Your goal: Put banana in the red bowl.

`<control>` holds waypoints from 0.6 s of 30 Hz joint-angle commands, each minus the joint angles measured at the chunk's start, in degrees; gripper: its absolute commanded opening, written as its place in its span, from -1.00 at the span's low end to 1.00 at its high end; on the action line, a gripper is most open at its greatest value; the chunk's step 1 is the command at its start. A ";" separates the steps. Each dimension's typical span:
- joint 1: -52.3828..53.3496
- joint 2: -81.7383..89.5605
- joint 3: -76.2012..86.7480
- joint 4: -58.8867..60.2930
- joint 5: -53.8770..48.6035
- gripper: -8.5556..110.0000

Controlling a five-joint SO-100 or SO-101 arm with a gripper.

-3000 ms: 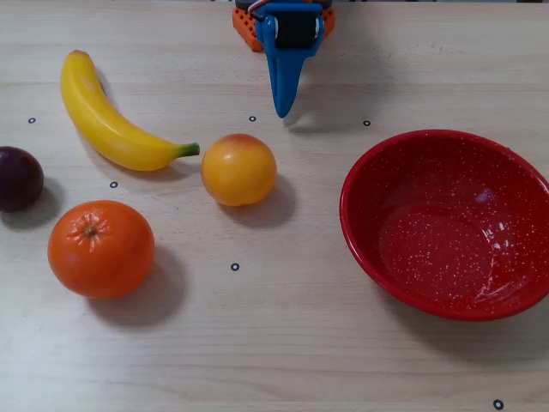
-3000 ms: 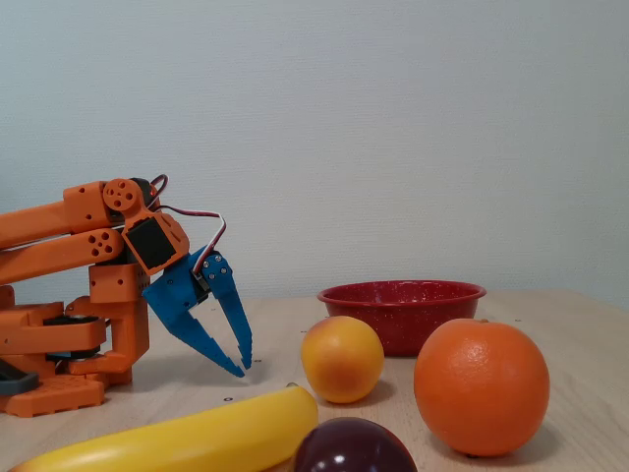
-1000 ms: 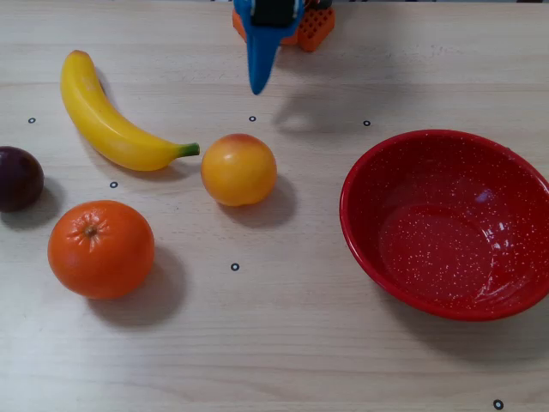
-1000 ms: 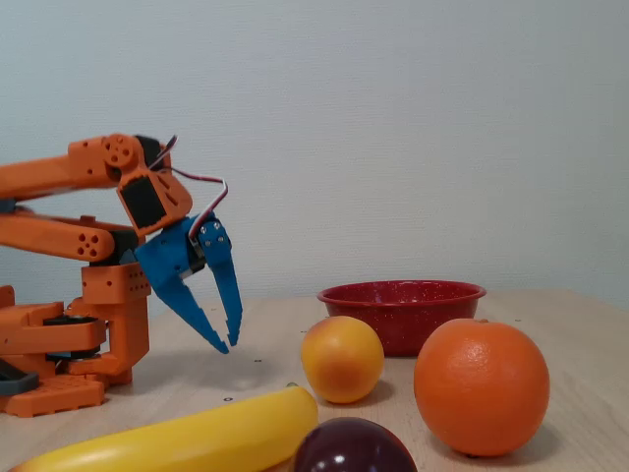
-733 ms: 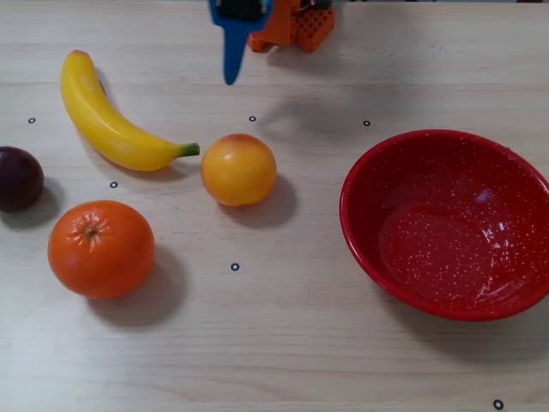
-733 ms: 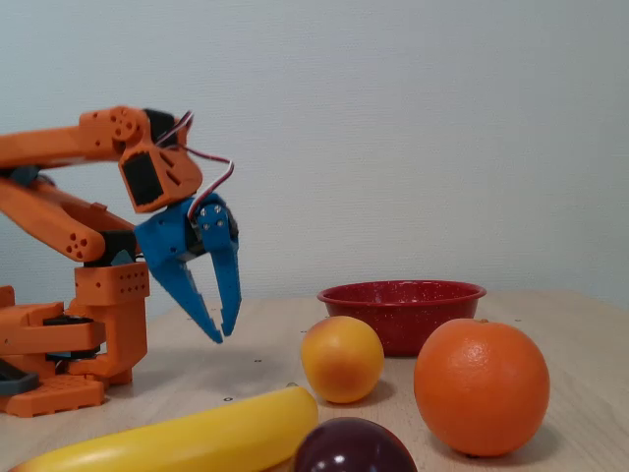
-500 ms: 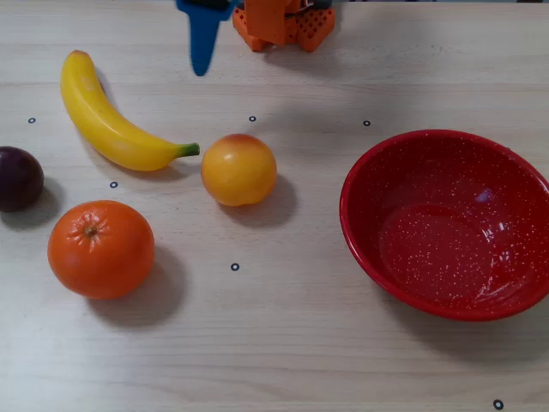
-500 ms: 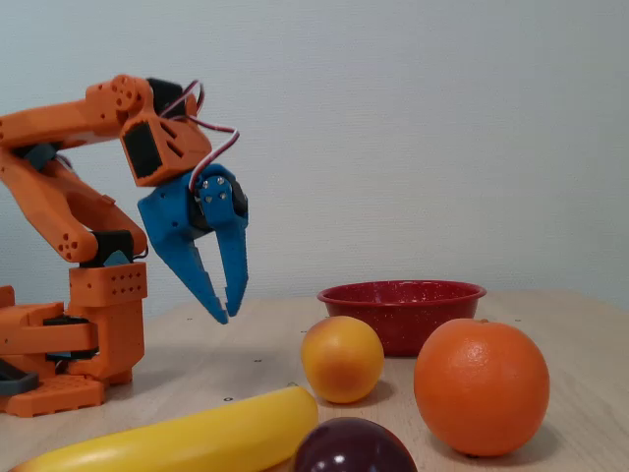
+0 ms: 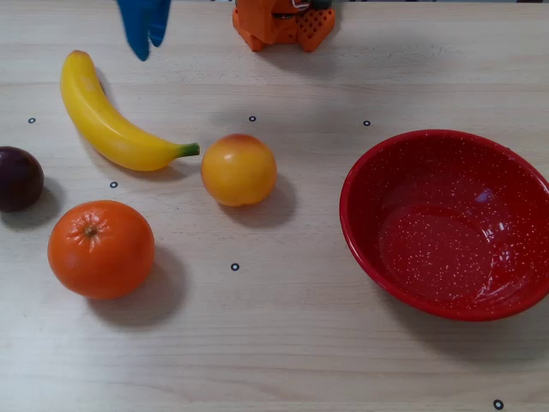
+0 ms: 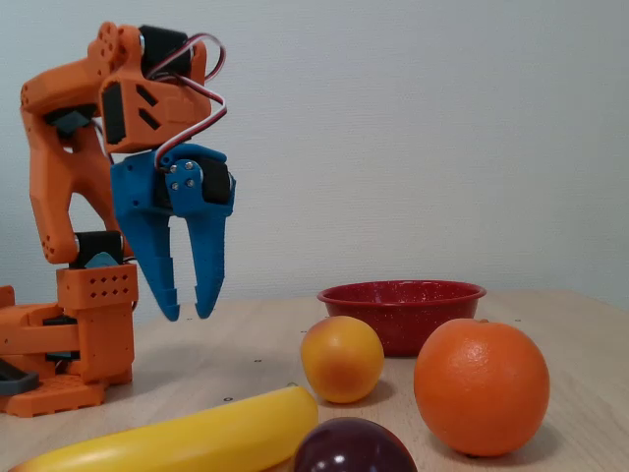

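Observation:
The yellow banana (image 9: 107, 120) lies on the table at the left in the overhead view, its green stem pointing at the round yellow-orange fruit. It also crosses the bottom left of the fixed view as the banana (image 10: 187, 438). The red bowl (image 9: 353, 202) stands empty at the right, and shows as the bowl (image 10: 401, 295) behind the fruit in the fixed view. My blue gripper (image 10: 188, 313) hangs above the table with its fingers pointing down, open, with nothing between them. In the overhead view the gripper (image 9: 146, 47) is at the top edge, just right of the banana's far end.
A yellow-orange fruit (image 9: 238, 169) sits between banana and bowl. An orange (image 9: 100, 249) and a dark plum (image 9: 17, 178) lie at the left in front of the banana. The orange arm base (image 9: 283, 17) stands at the top middle.
The arm has lifted and swung left in the overhead view, from in front of its base to just right of the banana's far end. The fingers now point straight down. No fruit has moved.

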 commanded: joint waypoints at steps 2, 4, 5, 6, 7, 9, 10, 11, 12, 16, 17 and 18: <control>2.90 -2.99 -8.70 1.76 -1.58 -0.59; 4.31 -5.54 -10.63 2.37 -2.29 -0.55; 5.01 -6.86 -11.60 2.64 -2.81 -0.51; 5.54 -7.82 -12.13 2.72 -3.43 -0.49; 5.98 -8.79 -12.48 2.64 -3.96 -0.46; 6.77 -10.63 -13.10 2.20 -5.27 -0.40; 7.12 -11.51 -13.27 2.11 -5.89 -0.37; 7.29 -12.48 -13.54 2.11 -6.59 -0.35; 7.47 -13.45 -13.71 2.11 -7.29 -0.34; 7.56 -17.75 -14.68 1.41 -8.00 -0.30; 7.38 -18.63 -14.85 0.97 -8.00 -0.30; 7.21 -19.51 -15.03 0.35 -8.00 -0.29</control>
